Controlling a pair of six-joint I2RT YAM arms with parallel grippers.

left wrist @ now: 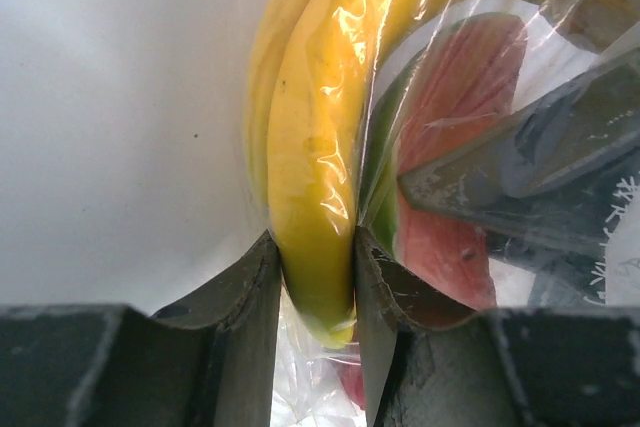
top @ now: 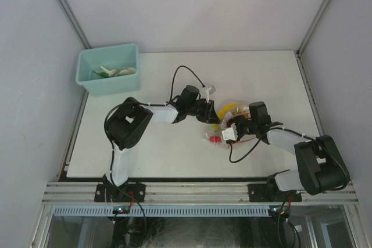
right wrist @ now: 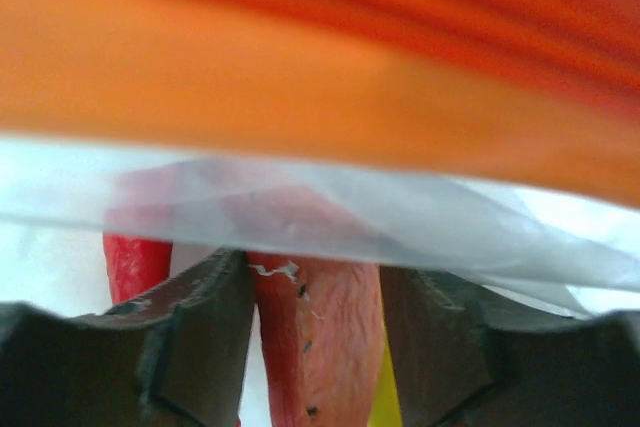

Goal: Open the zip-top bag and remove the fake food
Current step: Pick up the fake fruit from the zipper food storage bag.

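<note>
Left tool, right tool hem zip-top bag; teal bin fills far-left corner; far-right table open.

Nothing here I can actually read. There are white marks on the zip-top bag, at the right edge of the left wrist view, but they're far too blurred to make out any letters or numbers.

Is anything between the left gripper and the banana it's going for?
Yes. The zip-top bag wraps the banana, so the left gripper appears to pinch it through the clear film rather than touching the toy itself.
</note>
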